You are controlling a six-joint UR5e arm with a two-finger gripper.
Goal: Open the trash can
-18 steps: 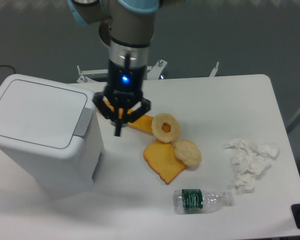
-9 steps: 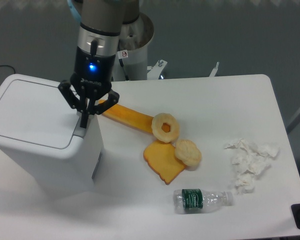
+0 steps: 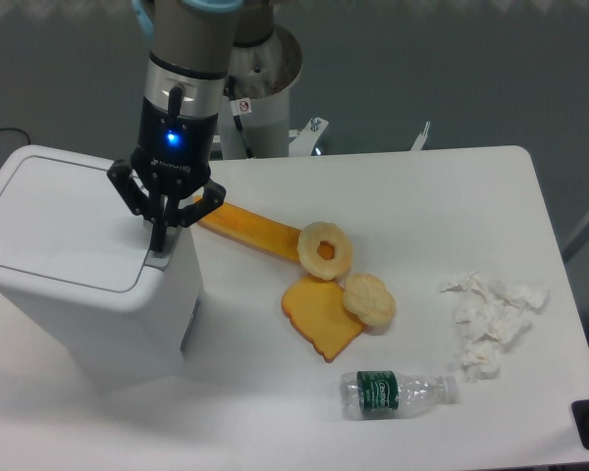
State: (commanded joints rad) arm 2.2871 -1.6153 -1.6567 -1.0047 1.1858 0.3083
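Right of my fingers (image 3: 158, 242) on the white surface (image 3: 452, 206) lie a long orange strip (image 3: 250, 230), a pale ring (image 3: 324, 250), an orange slab (image 3: 317, 316) with a pale disc (image 3: 369, 299) on it, crumpled tissues (image 3: 491, 319) and a small water bottle (image 3: 397, 390). None of it sits between my fingers and the trash can (image 3: 79, 265), which is directly below them. They are together, tip down on the grey push tab (image 3: 162, 253) at the lid's right edge. Compared with half a second ago, they have moved slightly left and down; the lid looks unchanged.
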